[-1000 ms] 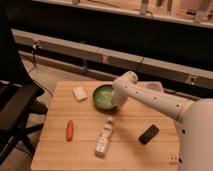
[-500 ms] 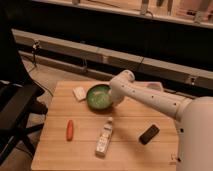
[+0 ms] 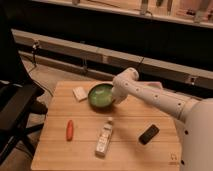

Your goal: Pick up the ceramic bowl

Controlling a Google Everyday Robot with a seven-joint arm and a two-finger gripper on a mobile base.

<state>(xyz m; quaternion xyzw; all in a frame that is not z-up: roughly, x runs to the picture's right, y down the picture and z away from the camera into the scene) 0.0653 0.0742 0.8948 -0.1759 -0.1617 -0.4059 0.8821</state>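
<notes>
The ceramic bowl (image 3: 100, 95) is round, shallow and green with a paler inside. It sits at the back middle of the wooden table (image 3: 85, 150). My white arm reaches in from the right, and my gripper (image 3: 116, 97) is at the bowl's right rim, low over it. The arm's wrist covers the fingertips.
A small white block (image 3: 79, 93) lies left of the bowl. A red-orange carrot-like item (image 3: 69, 129) lies at the front left, a clear bottle (image 3: 104, 138) in the front middle, a black flat object (image 3: 148, 134) at the right. A black chair (image 3: 15, 107) stands left of the table.
The bowl and my gripper have stayed in about the same place over the table, but my gripper has risen a little and closed.
</notes>
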